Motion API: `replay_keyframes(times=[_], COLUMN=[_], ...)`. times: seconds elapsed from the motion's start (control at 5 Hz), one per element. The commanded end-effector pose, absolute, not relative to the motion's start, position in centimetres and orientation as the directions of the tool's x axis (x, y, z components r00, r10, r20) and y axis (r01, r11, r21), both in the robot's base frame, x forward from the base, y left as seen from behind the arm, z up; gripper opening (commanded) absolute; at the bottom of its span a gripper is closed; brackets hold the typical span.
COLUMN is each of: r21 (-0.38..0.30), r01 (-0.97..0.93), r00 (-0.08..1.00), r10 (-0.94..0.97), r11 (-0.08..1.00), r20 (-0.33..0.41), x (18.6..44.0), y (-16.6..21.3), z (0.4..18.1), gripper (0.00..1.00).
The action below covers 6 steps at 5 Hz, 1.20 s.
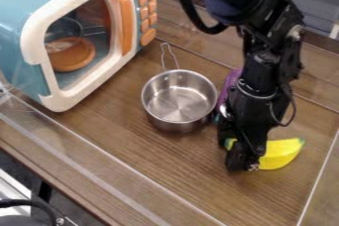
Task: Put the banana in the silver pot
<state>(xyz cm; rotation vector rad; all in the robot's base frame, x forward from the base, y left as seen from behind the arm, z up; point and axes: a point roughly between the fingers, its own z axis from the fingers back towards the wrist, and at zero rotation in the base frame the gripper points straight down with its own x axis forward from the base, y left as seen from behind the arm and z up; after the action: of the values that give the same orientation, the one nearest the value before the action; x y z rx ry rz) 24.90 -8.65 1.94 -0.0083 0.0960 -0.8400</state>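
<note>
Black and many-jointed, the robot's gripper [244,157] points down at the right side of the scene, its fingertips low over the wooden surface and right at the short, curved, bright yellow toy banana [280,154]. We see the fingers overlapping the banana's left end, but they hide that part of the fruit — so we cannot tell whether they are closed around it or merely beside it. The banana lies on the brown wood-grained tabletop [129,169], toward the near right, with its dark green tip pointing right and its yellow body showing to the right of the fingers. To the left of the gripper, and a little farther off, we have the small, round, shiny steel saucepan [179,101], upright, its open top facing up and its thin wire loop handle [169,56] stretching toward the far side. Between the pot and the arm we make out a sliver of something purple [229,83], mostly hidden behind the black arm. At the far left stands a light blue and white toy microwave [77,32] with orange buttons, and through its window we can see a round orange dish [69,54]. The banana is outside the pot, to its right and nearer to us.
</note>
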Motion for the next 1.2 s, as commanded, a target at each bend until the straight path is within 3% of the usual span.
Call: replay_keyframes(times=[0.0,0.4,1.0], r21=[-0.015,0.007,0.068], r01=[0.735,0.702,0.583], r00=[0.677,0.712,0.811], r10=[-0.735,-0.702,-0.585], r11=[0.678,0.712,0.810], r20=[-0.040,-0.026,0.003], x=[25.5,25.2,24.5], y=[-9.0,-8.4,-6.1], z=[4.0,6.2,12.0], gripper=[0.00,0.00,0.00])
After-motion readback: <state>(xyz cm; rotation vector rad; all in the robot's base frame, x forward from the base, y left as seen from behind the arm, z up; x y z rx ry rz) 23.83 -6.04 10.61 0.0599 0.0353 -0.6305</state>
